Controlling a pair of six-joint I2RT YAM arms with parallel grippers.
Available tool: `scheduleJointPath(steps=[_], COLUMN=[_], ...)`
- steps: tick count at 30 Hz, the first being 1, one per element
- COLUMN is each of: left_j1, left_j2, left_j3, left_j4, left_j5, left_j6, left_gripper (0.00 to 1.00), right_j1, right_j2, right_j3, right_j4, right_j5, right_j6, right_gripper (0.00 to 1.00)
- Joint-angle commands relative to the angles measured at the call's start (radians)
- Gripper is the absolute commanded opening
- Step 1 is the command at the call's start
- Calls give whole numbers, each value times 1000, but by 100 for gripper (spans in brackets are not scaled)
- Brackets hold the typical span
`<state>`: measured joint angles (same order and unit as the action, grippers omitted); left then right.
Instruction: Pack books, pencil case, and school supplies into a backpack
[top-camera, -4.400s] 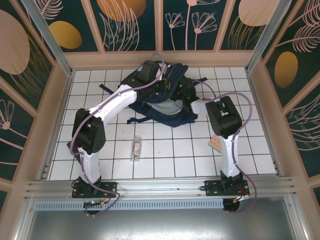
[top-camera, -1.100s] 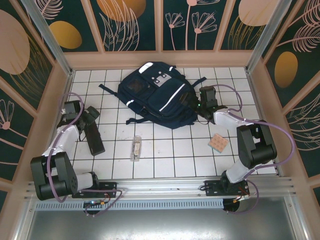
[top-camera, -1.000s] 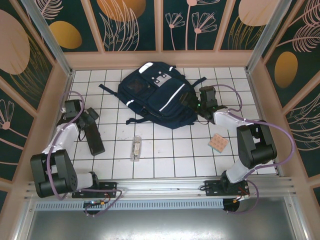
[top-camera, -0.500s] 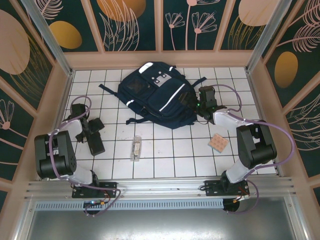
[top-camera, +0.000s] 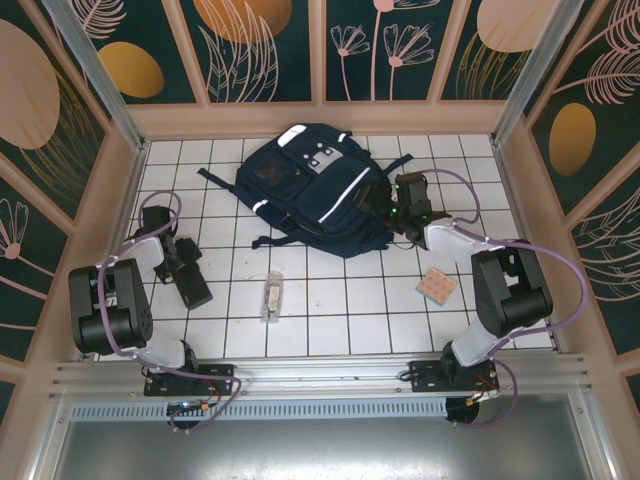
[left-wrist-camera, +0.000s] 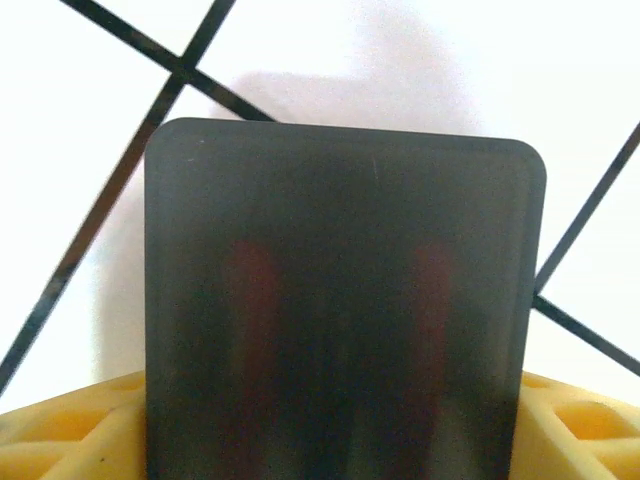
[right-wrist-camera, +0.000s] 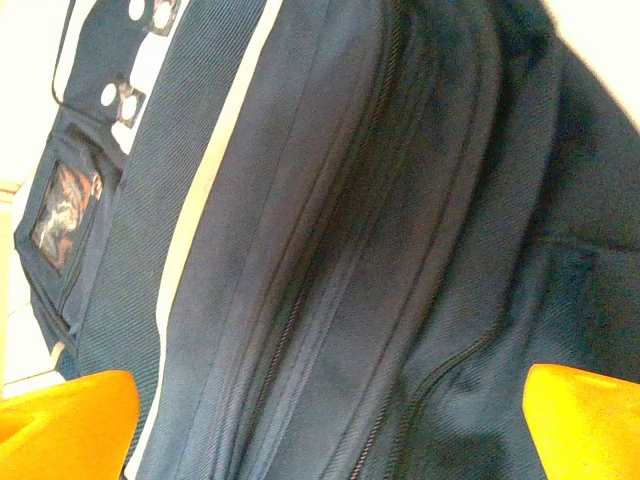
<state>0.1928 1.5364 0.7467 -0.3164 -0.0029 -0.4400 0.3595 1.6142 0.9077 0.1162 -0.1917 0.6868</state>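
The navy backpack (top-camera: 310, 190) lies flat at the back of the table, its zip seams close up in the right wrist view (right-wrist-camera: 330, 250). My right gripper (top-camera: 398, 202) (right-wrist-camera: 330, 425) stands open at the backpack's right side, with fabric between its orange fingertips (right-wrist-camera: 60, 420). A dark oblong pencil case (top-camera: 196, 288) (left-wrist-camera: 340, 280) lies at the left. My left gripper (top-camera: 182, 260) (left-wrist-camera: 330, 430) straddles its end, yellow fingers (left-wrist-camera: 70, 430) on either side; contact is not visible. A pinkish pad (top-camera: 436, 286) and a clear oblong box (top-camera: 271, 296) lie on the tiles. The books are hidden.
Wooden walls (top-camera: 120, 200) close in the white tiled table (top-camera: 340, 310) on three sides. A backpack strap (top-camera: 270, 240) trails onto the tiles in front of the bag. The arm bases stand at the near rail.
The left arm has folded in toward the left wall and its gripper has come down over the pencil case's end, nudging it slightly. The right gripper stays at the backpack.
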Motion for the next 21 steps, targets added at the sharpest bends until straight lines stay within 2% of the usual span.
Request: scheduleJointPath(steps=[1, 5, 10, 14, 21], left_j1=[-4, -15, -77, -161, -271], left_j2=[-29, -74, -137, -162, -160], left_j3=[22, 22, 4, -11, -12], left_j4=[123, 235, 409, 541, 651], left_j5=[160, 286, 343, 319, 262], left_j6=[-112, -269, -480, -615, -722], left_gripper=[62, 62, 63, 62, 62], right_j1=[37, 85, 180, 277, 374], right_j2=[34, 52, 74, 118, 189], right_j3=[36, 58, 105, 158, 235], right_j4=[41, 108, 178, 218, 276], right_j5=[-80, -216, -313, -333, -352], right_j6=[-36, -87, -127, -167, -179], right_gripper=[99, 96, 94, 94, 93])
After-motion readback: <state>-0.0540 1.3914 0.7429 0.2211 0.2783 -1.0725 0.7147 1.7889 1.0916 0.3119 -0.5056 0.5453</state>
